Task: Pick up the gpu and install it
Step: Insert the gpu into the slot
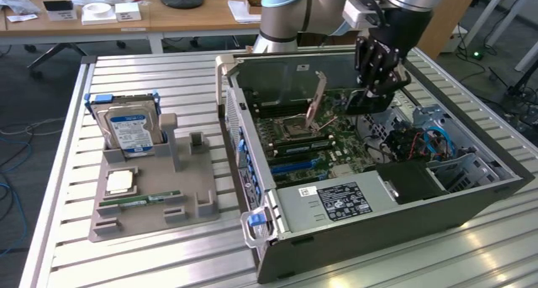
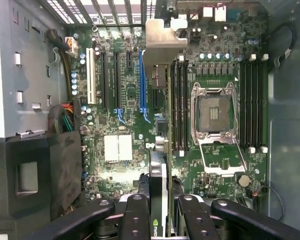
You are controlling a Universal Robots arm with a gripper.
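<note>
Gpu [image 2: 158,192] sits edge-on in the tool [image 1: 374,94], whose black fingers [image 2: 136,217] press on both of its faces, so the tool is closed on the card. It hangs inside the open computer case [image 1: 404,231], over the motherboard [image 2: 115,165]. Its long edge runs parallel to the slots, and its silver bracket [image 2: 162,47] points toward the vented case wall. Whether its lower edge touches a slot cannot be told.

Beside the card on one side runs one blue slot [image 2: 142,80], then black slots and one white slot [image 2: 95,75]. On the other side lies a bank of black memory slots [image 2: 179,100], then one uncovered processor socket [image 2: 213,114], with a second bank [image 2: 252,105] beyond it. In the exterior view the card's silver bracket [image 1: 318,104] stands up just to the exterior view's left of the tool. One black shroud [image 1: 407,179] and one labelled grey box [image 1: 332,203] fill the near end of the case. Above the board the case is open.

Well apart, toward the exterior view's left, one grey holder [image 1: 143,222] rests on the slatted counter [image 1: 168,80]. It carries hard drives standing on edge, the front one [image 1: 130,133] with a blue-white label. It also holds one processor [image 1: 120,182] lying flat and one green memory stick [image 1: 138,201]. A strip of counter separates the holder from the case.
</note>
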